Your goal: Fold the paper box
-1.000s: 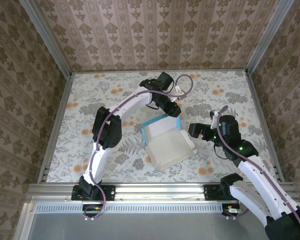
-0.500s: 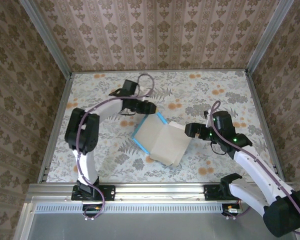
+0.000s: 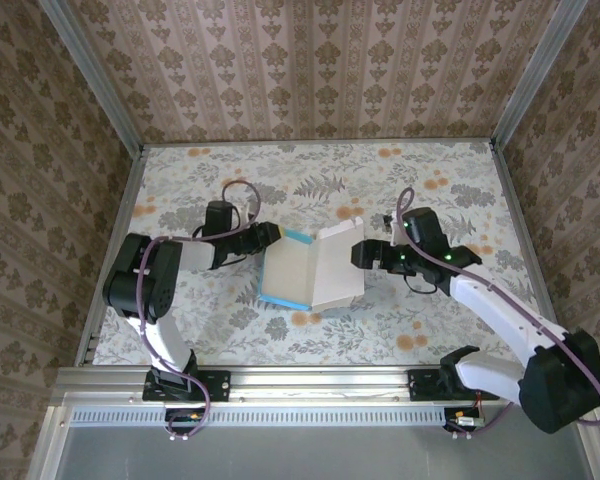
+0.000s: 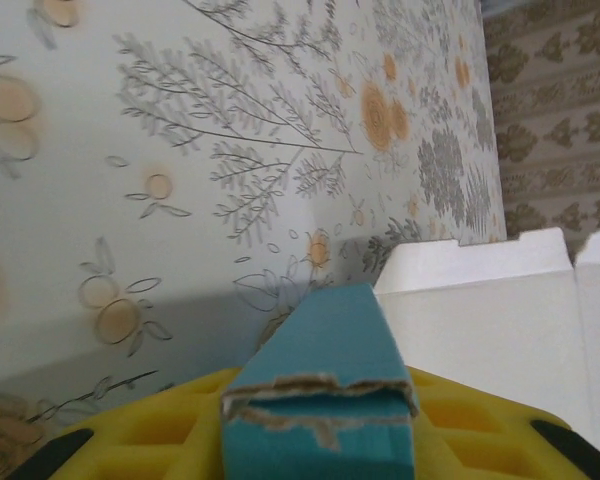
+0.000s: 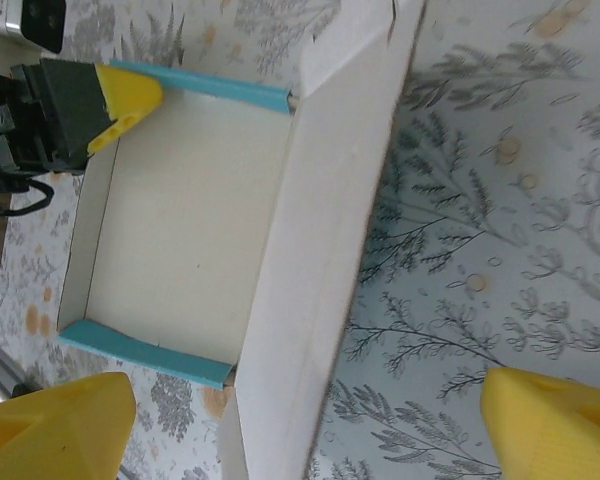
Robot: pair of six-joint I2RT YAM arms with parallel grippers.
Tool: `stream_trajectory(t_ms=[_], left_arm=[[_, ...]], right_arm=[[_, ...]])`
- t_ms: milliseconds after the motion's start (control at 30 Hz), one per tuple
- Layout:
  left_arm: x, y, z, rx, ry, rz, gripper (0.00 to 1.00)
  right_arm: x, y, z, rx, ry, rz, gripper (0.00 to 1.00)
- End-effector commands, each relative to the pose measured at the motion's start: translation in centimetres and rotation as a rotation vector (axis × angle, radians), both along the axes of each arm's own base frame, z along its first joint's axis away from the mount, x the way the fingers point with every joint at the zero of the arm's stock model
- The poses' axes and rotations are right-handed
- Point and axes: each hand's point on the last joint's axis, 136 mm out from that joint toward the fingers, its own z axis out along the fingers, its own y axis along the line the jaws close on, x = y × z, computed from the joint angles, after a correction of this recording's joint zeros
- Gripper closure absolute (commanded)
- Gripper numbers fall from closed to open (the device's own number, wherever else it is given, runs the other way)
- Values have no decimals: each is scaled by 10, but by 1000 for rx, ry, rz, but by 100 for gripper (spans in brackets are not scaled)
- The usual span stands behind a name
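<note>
The paper box (image 3: 292,272) lies mid-table, off-white inside with turquoise side walls, and its long right flap (image 3: 338,268) stands raised. My left gripper (image 3: 271,234) is shut on the box's far-left turquoise wall. In the left wrist view that wall (image 4: 330,340) sits pinched between the yellow fingers of the left gripper (image 4: 320,425). My right gripper (image 3: 362,255) is open at the box's right side. In the right wrist view the right gripper (image 5: 300,430) has its yellow fingertips (image 5: 60,425) astride the white flap (image 5: 340,230), without touching it. The left gripper (image 5: 110,95) holds the far corner.
The floral table (image 3: 430,320) is fenced by a metal frame on the left (image 3: 110,260) and right (image 3: 525,250), with patterned walls behind. A metal rail (image 3: 310,380) carrying both arm bases runs along the near edge.
The left arm has swung left and nearer, dragging and turning the box with it. The right gripper has moved up to the box's raised right flap, its jaws a little narrower.
</note>
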Motion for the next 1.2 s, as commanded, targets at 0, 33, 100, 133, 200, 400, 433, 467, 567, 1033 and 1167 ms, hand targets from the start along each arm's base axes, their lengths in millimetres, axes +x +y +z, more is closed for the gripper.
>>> stream_trajectory(t_ms=[0, 33, 100, 133, 200, 400, 433, 467, 567, 1033, 1167], left_arm=[[13, 6, 27, -88, -87, 76, 62], [12, 9, 25, -96, -84, 90, 62], [10, 14, 21, -109, -77, 115, 62], [9, 16, 19, -116, -73, 123, 62], [7, 19, 15, -121, -67, 138, 62], [3, 23, 10, -125, -57, 161, 61], [3, 24, 11, -127, -58, 168, 61], [2, 24, 11, -129, -59, 174, 61], [0, 26, 13, -137, -65, 188, 59], [-14, 62, 43, 51, -146, 140, 35], [-22, 75, 68, 157, -216, 91, 24]], right_arm=[[4, 18, 5, 46, 20, 51, 10], [4, 22, 2, 51, 25, 62, 10], [5, 27, -3, 59, 35, 77, 10], [7, 28, -6, 59, 41, 75, 10], [10, 31, -8, 71, 45, 83, 11], [14, 48, -2, 91, 51, 126, 33], [15, 51, 0, 90, 49, 130, 38], [16, 54, 2, 86, 46, 133, 44], [17, 57, 6, 69, 37, 133, 58], [13, 57, 15, -103, 49, 247, 95], [7, 54, 19, -153, 49, 320, 97]])
